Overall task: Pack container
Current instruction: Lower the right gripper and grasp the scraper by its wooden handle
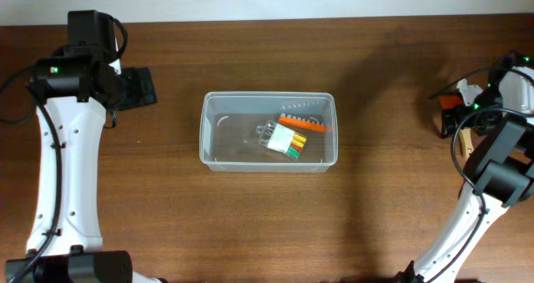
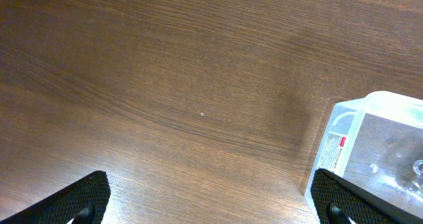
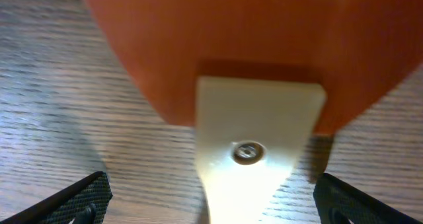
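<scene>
The container (image 1: pixel 267 94), a clear rectangular bin, stands in the middle of the table. In it lie a small clear case of coloured bits (image 1: pixel 288 141) and an orange strip-like item (image 1: pixel 304 124). My left gripper (image 1: pixel 140 88) is open over bare wood, left of the bin; the left wrist view shows the container's corner (image 2: pixel 390 102) beside the right fingertip (image 2: pixel 344 199). My right gripper (image 1: pixel 447 118) is open at the far right over an orange tool with a cream handle (image 3: pixel 258 118). The handle lies between the fingers (image 3: pixel 82 197), which are not touching it.
The wooden table (image 1: pixel 375 216) runs to a pale wall edge at the back. Both white arms stand at the table's left and right sides. A dark shadow falls right of the bin.
</scene>
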### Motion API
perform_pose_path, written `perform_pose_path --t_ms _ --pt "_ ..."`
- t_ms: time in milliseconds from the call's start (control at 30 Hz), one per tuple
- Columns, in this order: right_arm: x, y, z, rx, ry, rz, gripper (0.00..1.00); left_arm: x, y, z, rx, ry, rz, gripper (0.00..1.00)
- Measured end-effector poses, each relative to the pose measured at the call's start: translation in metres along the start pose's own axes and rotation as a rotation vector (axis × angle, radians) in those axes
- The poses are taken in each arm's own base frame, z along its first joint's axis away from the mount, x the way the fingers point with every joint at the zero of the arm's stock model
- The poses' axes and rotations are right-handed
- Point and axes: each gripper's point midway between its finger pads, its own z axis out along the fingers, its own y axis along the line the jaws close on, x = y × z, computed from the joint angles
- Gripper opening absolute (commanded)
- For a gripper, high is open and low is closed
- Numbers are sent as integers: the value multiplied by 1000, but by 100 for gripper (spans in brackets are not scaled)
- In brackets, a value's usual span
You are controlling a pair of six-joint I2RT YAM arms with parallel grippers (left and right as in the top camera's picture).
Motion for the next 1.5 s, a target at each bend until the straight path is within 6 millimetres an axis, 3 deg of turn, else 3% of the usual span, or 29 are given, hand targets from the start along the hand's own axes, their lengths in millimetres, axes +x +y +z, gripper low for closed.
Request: perform_pose_path --t_ms 833,967,1033,1267,1367,1500 --pt "0 0 4 20 -3 -6 99 0 0 0 0 0 0 99" --pt "1 0 4 19 -5 -4 87 0 0 0 0 0 0 99" --pt "1 -1 4 19 -5 0 71 0 0 0 0 0 0 99" --pt "5 -10 4 20 -12 60 64 0 0 0 0 0 0 99" --pt "7 -13 4 21 -14 71 53 0 0 0 0 0 0 99" --pt "6 -14 4 25 -16 78 46 0 0 0 0 0 0 99"
